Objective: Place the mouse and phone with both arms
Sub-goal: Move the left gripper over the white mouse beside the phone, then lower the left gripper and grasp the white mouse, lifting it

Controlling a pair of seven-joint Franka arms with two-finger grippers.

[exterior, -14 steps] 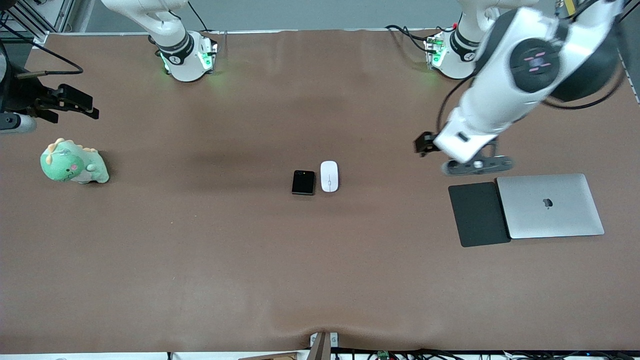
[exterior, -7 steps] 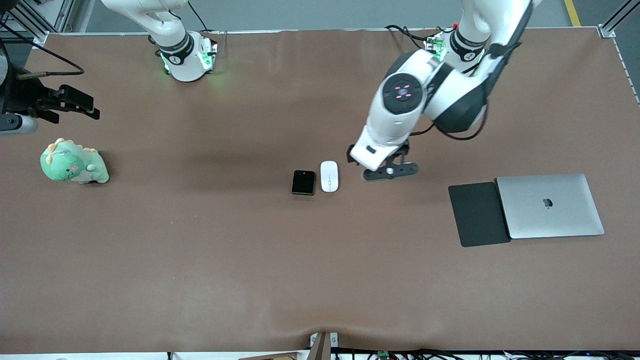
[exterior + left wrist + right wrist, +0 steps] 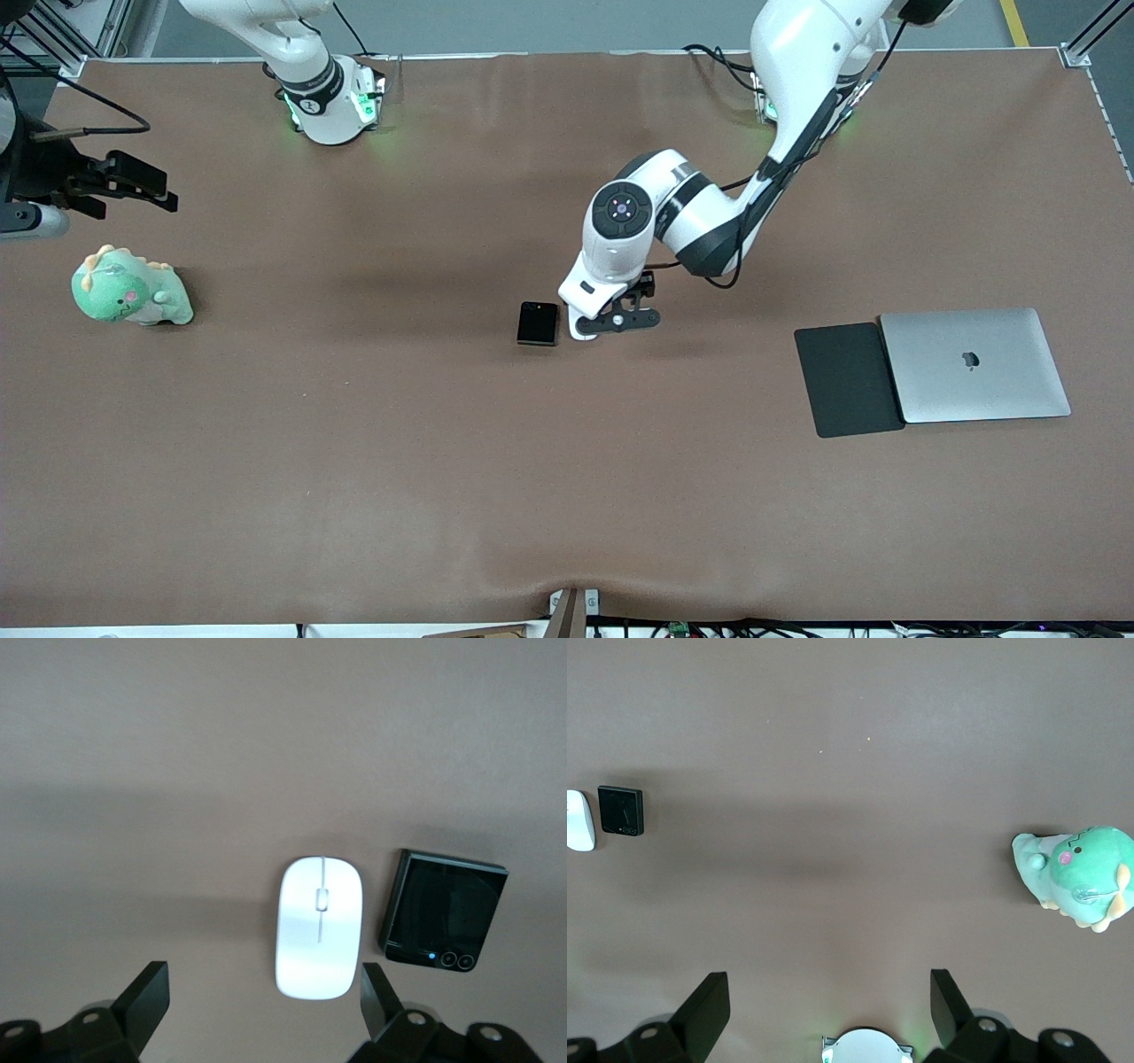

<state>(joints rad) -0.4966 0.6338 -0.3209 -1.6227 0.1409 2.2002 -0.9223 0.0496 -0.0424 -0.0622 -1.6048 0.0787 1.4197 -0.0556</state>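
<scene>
The white oval mouse (image 3: 319, 926) and the black glossy phone (image 3: 443, 917) lie side by side at the table's middle. In the front view the phone (image 3: 538, 323) shows and my left hand covers most of the mouse. My left gripper (image 3: 617, 319) hangs open and empty well above the table over the mouse's edge; in the left wrist view (image 3: 264, 1010) the mouse lies just ahead of its fingertips (image 3: 379, 992), not between them. My right gripper (image 3: 146, 188) waits open and empty, high at the right arm's end of the table (image 3: 830, 1010). The right wrist view shows the phone (image 3: 621, 810) and mouse (image 3: 579, 820) small.
A matte black pad (image 3: 849, 379) and a closed silver laptop (image 3: 974, 365) lie side by side toward the left arm's end. A green dinosaur plush (image 3: 130, 288) sits below the right gripper, also in the right wrist view (image 3: 1081, 875).
My left arm has swung from above the pad and laptop across to the mouse and come down over it. The right arm, mouse and phone have not moved.
</scene>
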